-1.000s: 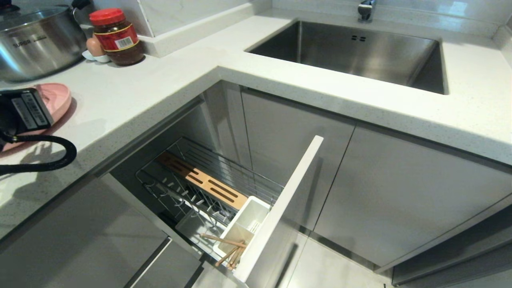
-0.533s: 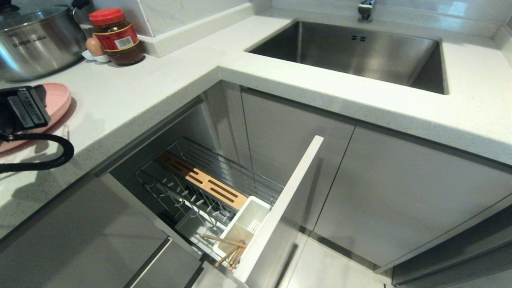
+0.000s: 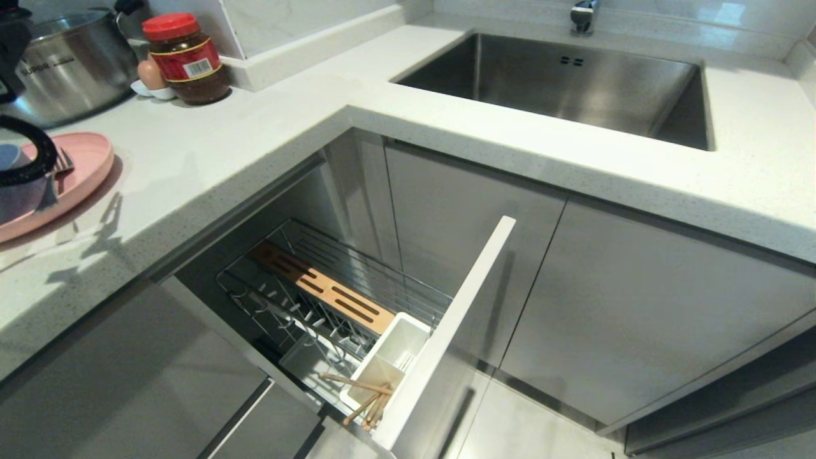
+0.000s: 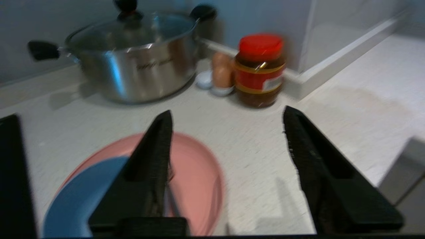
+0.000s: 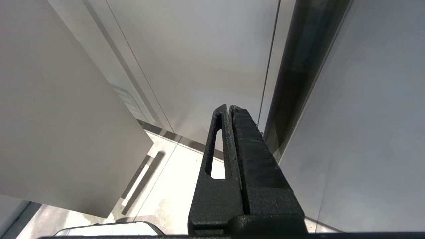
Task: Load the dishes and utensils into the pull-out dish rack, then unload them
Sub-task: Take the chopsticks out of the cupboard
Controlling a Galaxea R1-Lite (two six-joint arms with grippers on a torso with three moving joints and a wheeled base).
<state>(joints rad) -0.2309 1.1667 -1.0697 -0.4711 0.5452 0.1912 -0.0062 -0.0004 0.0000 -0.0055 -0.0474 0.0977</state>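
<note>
My left gripper (image 4: 227, 111) is open and empty, hovering above the counter by the pink plate (image 4: 196, 172). The plate (image 3: 86, 162) holds the pale-blue bowl (image 4: 89, 189) and a silver fork (image 3: 62, 162), whose handle shows beside one finger (image 4: 156, 156). Below the counter, the pull-out dish rack (image 3: 357, 258) stands open with its wooden board (image 3: 325, 290). The wooden chopsticks (image 3: 363, 398) stick out of its white cup (image 3: 389, 357) behind the white front panel (image 3: 446, 331). My right gripper (image 5: 229, 107) is shut and parked low by the cabinet fronts.
A lidded steel pot (image 4: 139, 66), an egg (image 4: 221, 69) in a holder and a red-lidded jar (image 4: 260, 69) stand at the back of the counter. The steel sink (image 3: 561, 83) is at the right. My left arm's black cable (image 3: 35, 159) loops over the plate.
My left gripper has lifted off the pink plate toward the upper left, out of the head view. The fork now shows lying on the plate beside the bowl.
</note>
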